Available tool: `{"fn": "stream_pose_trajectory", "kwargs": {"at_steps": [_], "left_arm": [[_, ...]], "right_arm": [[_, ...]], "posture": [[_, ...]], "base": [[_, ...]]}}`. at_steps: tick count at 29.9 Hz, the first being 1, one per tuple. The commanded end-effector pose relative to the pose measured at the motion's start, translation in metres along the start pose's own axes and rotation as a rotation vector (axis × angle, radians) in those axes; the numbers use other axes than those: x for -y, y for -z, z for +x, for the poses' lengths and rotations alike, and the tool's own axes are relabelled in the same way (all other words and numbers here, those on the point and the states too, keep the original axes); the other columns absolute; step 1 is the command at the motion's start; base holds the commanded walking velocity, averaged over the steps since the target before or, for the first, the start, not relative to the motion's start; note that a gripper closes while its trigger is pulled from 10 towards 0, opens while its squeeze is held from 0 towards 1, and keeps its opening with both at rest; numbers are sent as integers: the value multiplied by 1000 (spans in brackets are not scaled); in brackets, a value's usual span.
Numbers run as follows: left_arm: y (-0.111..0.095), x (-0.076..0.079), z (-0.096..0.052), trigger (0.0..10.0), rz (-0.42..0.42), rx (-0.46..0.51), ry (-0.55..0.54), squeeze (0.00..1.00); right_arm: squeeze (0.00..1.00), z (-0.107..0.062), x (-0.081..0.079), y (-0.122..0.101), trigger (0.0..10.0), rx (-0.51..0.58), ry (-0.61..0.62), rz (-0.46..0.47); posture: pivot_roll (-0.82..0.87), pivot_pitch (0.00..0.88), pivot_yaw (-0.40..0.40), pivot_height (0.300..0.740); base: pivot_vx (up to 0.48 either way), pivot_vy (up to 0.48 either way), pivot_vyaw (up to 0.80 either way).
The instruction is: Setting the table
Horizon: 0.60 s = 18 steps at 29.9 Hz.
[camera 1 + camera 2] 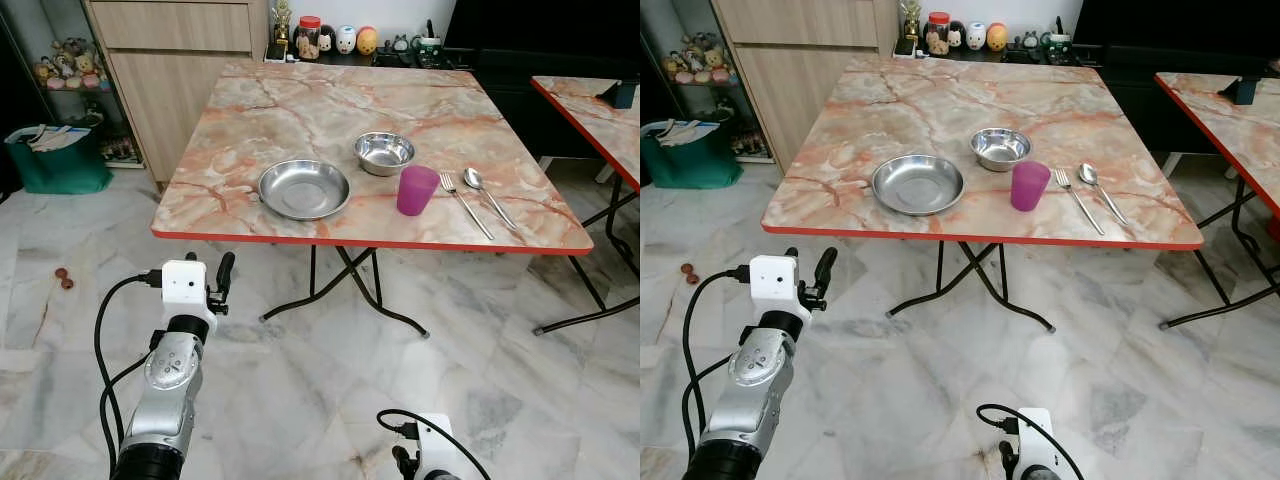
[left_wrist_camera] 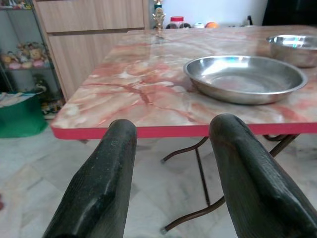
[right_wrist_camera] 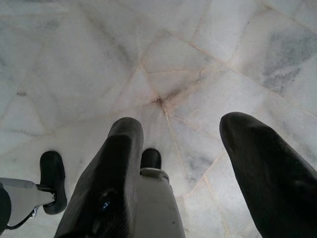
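1. The left arm is raised in front of the robot, its left gripper (image 1: 224, 275) short of the tabletop's (image 1: 300, 110) red near edge, fingers pointing level toward the table; in the left wrist view the jaws stand apart with nothing between them
2. The right arm hangs low, and the right gripper (image 3: 198, 163) points down at the marble floor (image 3: 148, 59), jaws apart and empty
3. On the tabletop a shallow steel plate (image 1: 304, 188) lies near the front edge, with a steel bowl (image 1: 384, 152) just behind and to its right
4. A purple cup (image 1: 416, 190) stands upright right of the plate, in front of the bowl
5. A fork (image 1: 465, 204) and spoon (image 1: 487, 196) lie side by side right of the cup, long axes running front to back, heads at the far end, handles angled toward the near right corner
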<state>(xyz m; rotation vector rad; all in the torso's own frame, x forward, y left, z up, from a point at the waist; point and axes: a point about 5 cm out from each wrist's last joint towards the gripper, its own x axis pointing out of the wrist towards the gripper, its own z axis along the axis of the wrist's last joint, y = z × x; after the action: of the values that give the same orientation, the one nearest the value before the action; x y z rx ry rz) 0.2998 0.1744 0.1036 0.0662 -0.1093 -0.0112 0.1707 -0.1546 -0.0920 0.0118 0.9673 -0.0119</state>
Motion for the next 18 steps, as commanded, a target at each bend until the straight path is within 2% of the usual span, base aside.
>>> {"fn": "stream_pose_trajectory", "kwargs": {"at_steps": [1, 12, 14, 18], "left_arm": [[-8, 4, 4, 10000, -7, 22, 21, 0], [-9, 3, 3, 10000, -30, 22, 7, 0], [-9, 3, 3, 10000, -31, 24, 8, 0], [-10, 4, 4, 10000, -33, 26, 10, 0]], "right_arm": [[0, 0, 1, 0, 10000, 1, 3, -7], [0, 0, 3, -1, 10000, 1, 5, -10], [0, 0, 3, -1, 10000, 3, 8, -33], [0, 0, 3, -2, 10000, 5, 10, -53]], "posture": [[93, 0, -64, 740], [94, 0, -71, 740], [94, 0, -72, 740], [93, 0, -71, 740]], "base": [[0, 0, 0], [0, 0, 0], [0, 0, 0], [244, 0, 0]]}}
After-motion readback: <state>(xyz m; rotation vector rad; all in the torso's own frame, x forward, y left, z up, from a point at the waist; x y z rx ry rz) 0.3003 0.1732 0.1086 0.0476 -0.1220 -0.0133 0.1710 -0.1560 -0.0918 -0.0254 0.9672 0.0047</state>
